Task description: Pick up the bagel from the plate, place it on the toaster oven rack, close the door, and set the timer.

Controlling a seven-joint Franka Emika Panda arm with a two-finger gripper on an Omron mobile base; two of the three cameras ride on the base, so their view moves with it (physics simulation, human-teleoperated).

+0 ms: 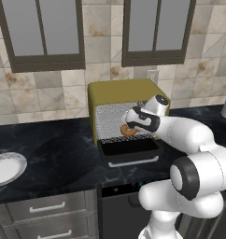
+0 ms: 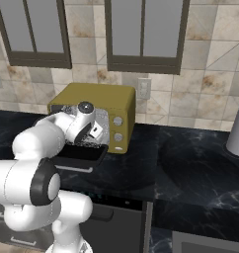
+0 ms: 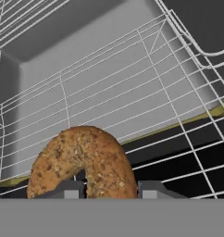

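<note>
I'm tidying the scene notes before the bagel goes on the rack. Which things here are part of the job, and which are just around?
Part of the job:
bagel, between the gripper fingers
toaster oven rack
toaster oven
door, open
plate

Just around:
cabinet doors
wall outlet
grey container

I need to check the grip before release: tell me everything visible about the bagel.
The bagel is a golden-brown, seed-speckled bread ring with a centre hole. It is held roughly flat between the gripper's two dark fingers, at the open front of the toaster oven, above the silvery wire rack. Its lower part is hidden, so contact with the rack can't be judged.
</note>
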